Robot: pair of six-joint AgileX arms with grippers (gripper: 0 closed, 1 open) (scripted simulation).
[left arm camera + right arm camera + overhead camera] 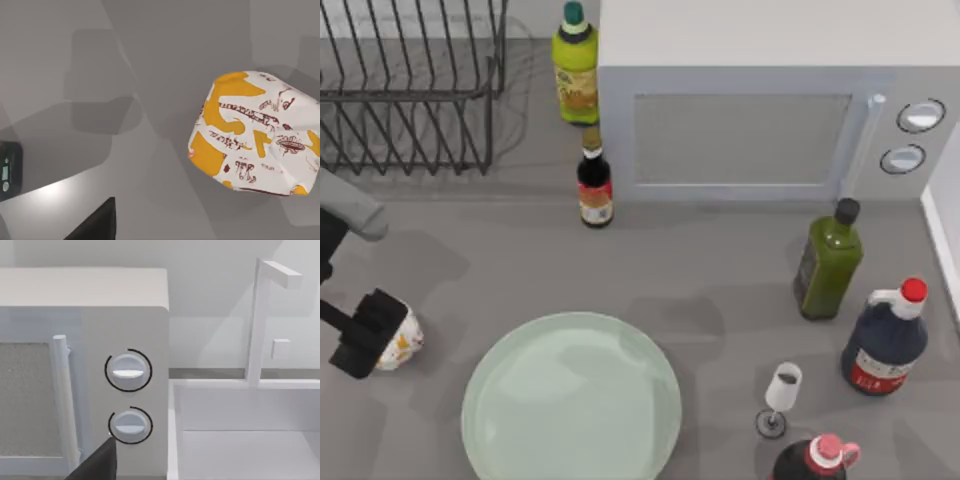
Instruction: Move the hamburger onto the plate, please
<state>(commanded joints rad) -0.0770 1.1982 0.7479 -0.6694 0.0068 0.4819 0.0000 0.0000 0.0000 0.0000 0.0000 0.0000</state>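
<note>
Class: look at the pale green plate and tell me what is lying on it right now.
Nothing lies on the plate; its whole surface shows bare. The hamburger sits on the table to its left, partly covered by the left hand.

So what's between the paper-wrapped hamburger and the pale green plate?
Nothing: in the top view bare grey table separates the wrapped hamburger from the mint-green plate.
</note>
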